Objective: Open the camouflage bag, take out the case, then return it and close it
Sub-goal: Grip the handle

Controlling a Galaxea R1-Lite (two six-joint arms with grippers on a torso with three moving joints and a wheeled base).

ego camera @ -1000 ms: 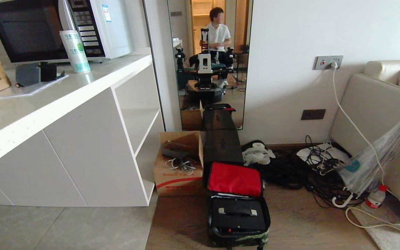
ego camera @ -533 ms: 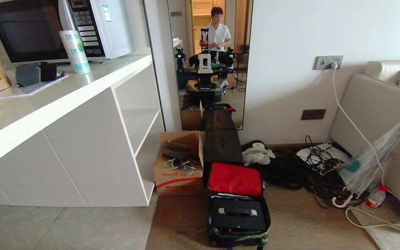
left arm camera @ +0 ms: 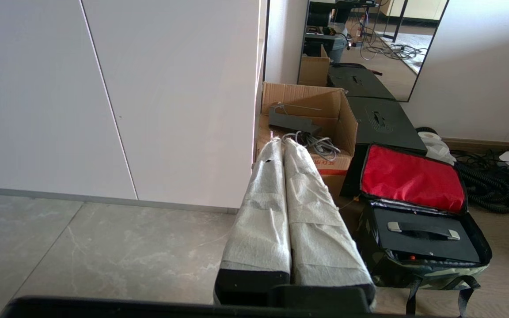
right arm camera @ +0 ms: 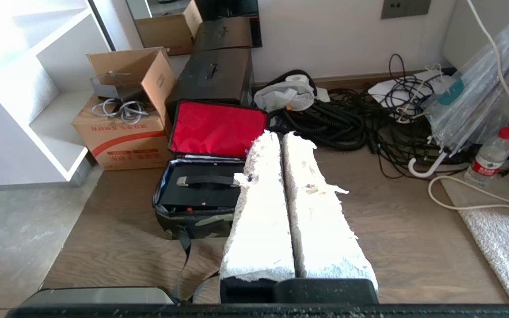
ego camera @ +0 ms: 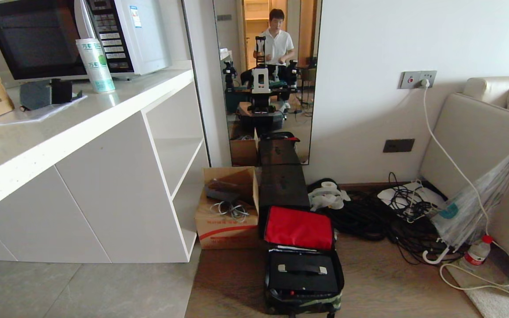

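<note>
- Bag (ego camera: 302, 265) lies open on the wood floor, its red-lined lid (ego camera: 298, 228) flipped back and leaning on the black box (ego camera: 283, 185) behind it.
- Case (ego camera: 303, 273) sits inside the bag, handle (ego camera: 302, 268) up, with the bag's camouflage wall showing along the near edge.
- Relative to the bag: a cardboard box (ego camera: 227, 212) with cables stands just beside it on the cabinet side; a heap of black cables (ego camera: 369, 216) lies on its other side; a mirror (ego camera: 267, 79) stands on the wall beyond it.
- Left gripper (left arm camera: 281, 143) has its two padded fingers pressed together, holding nothing; it hangs above the floor, clear of the bag, which lies ahead of it and off to one side.
- Right gripper (right arm camera: 276, 137) is likewise closed and empty; its fingertips overlap the bag's lid corner in its wrist view but stand above it, not touching.
- Neither arm shows directly in the head view.
- In the mirror, a person (ego camera: 277, 44) in a white shirt stands behind the reflected robot.
</note>
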